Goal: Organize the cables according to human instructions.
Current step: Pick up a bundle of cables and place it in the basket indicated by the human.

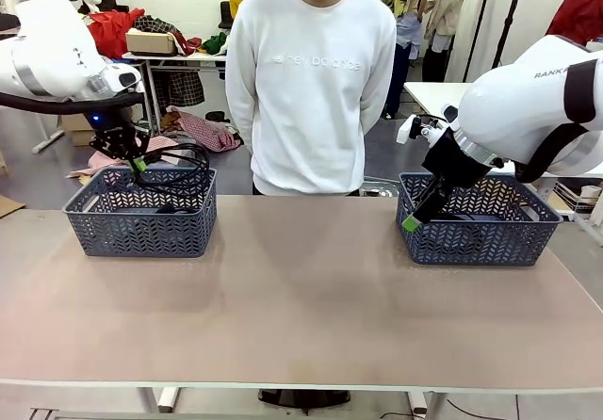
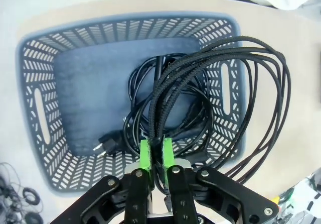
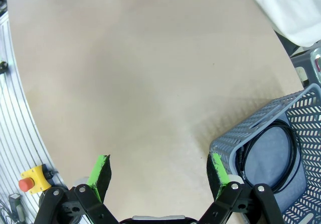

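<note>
My left gripper (image 1: 138, 165) (image 2: 156, 153) hangs above the left blue-grey basket (image 1: 141, 211) (image 2: 35, 103), shut on a braided black cable (image 2: 220, 78) (image 1: 179, 156) whose loops droop over the basket's rim. Below it, another coiled black cable (image 2: 145, 118) with a chunky plug (image 2: 105, 144) lies on the basket floor. My right gripper (image 1: 412, 220) (image 3: 158, 171) stands open with nothing in it, at the near left corner of the right basket (image 1: 480, 232) (image 3: 251, 128). Inside that basket a black cable (image 3: 281, 153) lies coiled.
A person in a white sweater (image 1: 311, 81) stands at the far side of the table, between the two baskets. The tan tabletop (image 1: 301, 298) stretches bare between the baskets and toward the front edge. A yellow and red button (image 3: 31, 180) sits beyond the table's edge.
</note>
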Tool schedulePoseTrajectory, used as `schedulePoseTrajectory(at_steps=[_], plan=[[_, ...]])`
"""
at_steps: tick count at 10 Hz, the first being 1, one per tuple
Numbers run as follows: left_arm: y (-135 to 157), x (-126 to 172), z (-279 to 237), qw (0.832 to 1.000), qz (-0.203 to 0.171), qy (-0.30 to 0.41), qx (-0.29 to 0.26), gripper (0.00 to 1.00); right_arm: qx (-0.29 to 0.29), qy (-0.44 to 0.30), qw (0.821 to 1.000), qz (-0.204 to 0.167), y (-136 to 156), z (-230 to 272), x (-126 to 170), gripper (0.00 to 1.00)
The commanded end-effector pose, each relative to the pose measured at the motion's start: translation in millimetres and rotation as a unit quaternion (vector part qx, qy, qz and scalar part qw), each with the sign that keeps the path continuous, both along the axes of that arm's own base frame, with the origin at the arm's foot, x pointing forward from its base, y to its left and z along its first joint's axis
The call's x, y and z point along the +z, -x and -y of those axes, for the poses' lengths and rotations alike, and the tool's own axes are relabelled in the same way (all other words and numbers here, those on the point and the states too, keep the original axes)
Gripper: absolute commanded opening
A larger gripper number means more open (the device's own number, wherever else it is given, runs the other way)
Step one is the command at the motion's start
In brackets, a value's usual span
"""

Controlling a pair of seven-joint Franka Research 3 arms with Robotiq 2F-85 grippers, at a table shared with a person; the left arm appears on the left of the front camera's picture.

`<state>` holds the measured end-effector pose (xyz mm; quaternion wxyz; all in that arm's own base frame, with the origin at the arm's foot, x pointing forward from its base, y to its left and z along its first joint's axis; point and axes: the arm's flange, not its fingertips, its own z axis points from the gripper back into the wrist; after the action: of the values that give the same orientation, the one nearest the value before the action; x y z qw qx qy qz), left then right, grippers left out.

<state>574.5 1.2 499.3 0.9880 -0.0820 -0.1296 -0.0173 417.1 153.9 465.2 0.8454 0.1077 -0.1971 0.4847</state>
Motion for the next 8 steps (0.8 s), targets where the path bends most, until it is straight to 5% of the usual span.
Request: schedulePoseTrajectory(at_steps=[1, 3, 4, 5, 6, 7, 8], plan=[[-5.9, -1.6, -6.6, 1.0, 0.007, 0.012, 0.005, 0.11, -0.001, 0.0, 1.0, 0.001, 0.6, -0.8, 0.3, 1.0], [-8.8, -5.6, -8.2, 1.0, 0.008, 0.008, 0.01, 0.11, -0.001, 0.0, 1.0, 0.001, 0.6, -0.8, 0.3, 1.0], [-10.7, -7.9, -12.4, 1.0, 0.011, 0.007, 0.018, 0.3, -0.001, 0.0, 1.0, 0.001, 0.6, -0.8, 0.3, 1.0], [-11.2, -9.9, -14.6, 1.0, 0.011, 0.007, 0.022, 0.31, -0.001, 0.0, 1.0, 0.001, 0.6, -0.8, 0.3, 1.0], [-11.4, -10.5, -15.0, 0.999, 0.014, 0.006, 0.029, 0.49, -0.001, 0.0, 1.0, 0.001, 0.6, -0.8, 0.3, 1.0], [-11.4, -9.0, -15.0, 0.999, 0.016, 0.005, 0.037, 0.5, -0.001, 0.0, 1.0, 0.001, 0.6, -0.8, 0.3, 1.0], [-11.8, -6.8, -15.5, 0.999, 0.017, 0.005, 0.041, 0.69, -0.001, 0.0, 1.0, 0.001, 0.6, -0.8, 0.3, 1.0]])
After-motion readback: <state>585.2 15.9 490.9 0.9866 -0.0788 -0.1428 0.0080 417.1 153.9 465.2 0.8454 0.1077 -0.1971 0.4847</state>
